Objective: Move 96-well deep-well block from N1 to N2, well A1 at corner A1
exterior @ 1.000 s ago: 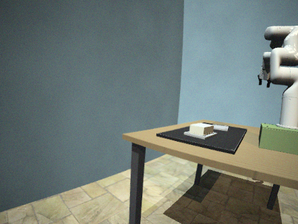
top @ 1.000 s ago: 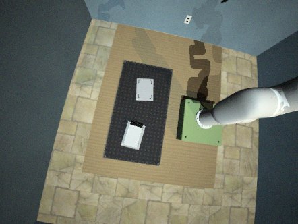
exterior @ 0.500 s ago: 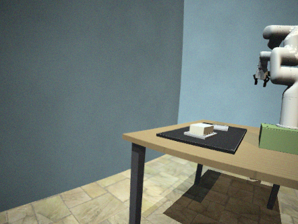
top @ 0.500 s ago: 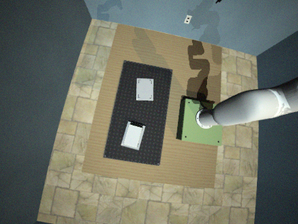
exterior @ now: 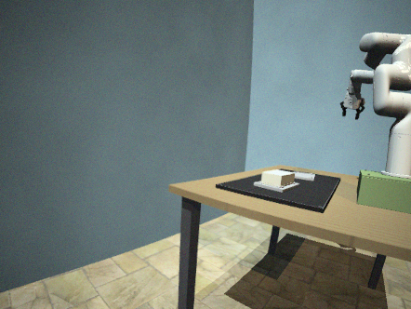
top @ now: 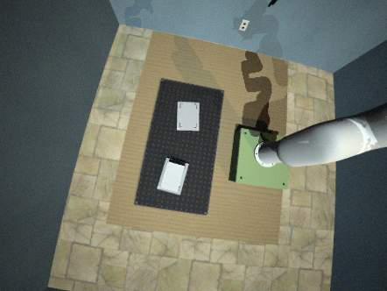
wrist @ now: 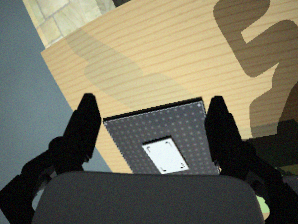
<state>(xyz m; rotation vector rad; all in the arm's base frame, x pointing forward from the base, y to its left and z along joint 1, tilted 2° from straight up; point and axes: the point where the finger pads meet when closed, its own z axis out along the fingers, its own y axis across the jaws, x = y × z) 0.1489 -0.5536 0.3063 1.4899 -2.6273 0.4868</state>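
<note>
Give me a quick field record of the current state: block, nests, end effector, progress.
block: 96-well deep-well block seated in nest N1, on the black mat
target: nest N2 bare, corner locators visible
end effector: open, holding nothing, high above the table near the arm's own column
arm base: green pedestal beside the mat
wrist view: looks down on mat and N2 between the fingers
progress: block not yet grasped; transfer not begun
</note>
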